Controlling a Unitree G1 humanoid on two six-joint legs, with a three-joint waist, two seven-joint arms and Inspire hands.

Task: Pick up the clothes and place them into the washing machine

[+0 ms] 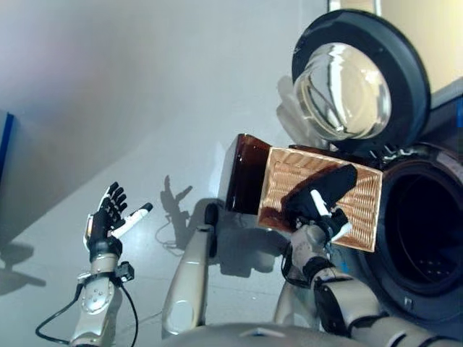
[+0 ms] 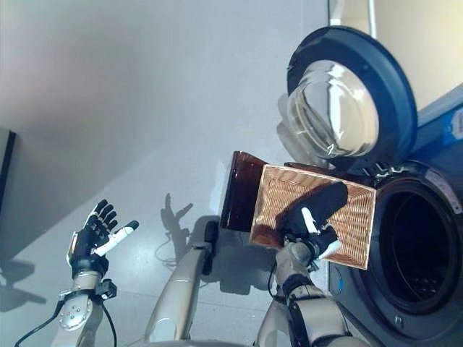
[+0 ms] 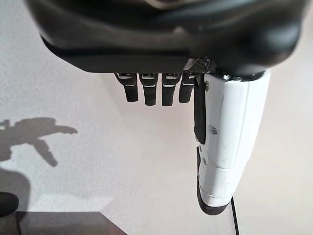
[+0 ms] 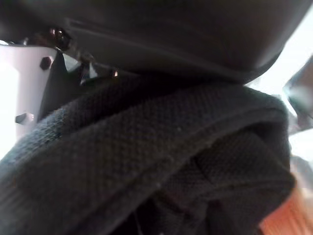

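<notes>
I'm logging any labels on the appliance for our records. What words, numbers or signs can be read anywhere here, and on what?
None can be read.
Washing machine: a small pale patch at its upper edge near the open door, too small and blurred to read.
Wicker basket: no print.
Dark cloth in the right hand: no print visible.
Left hand: open, no legible marking.

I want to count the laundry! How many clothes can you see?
1. One dark garment is gripped by the right robot hand over the wicker basket, beside the open washing machine. More may be hidden in the basket or drum.
</notes>
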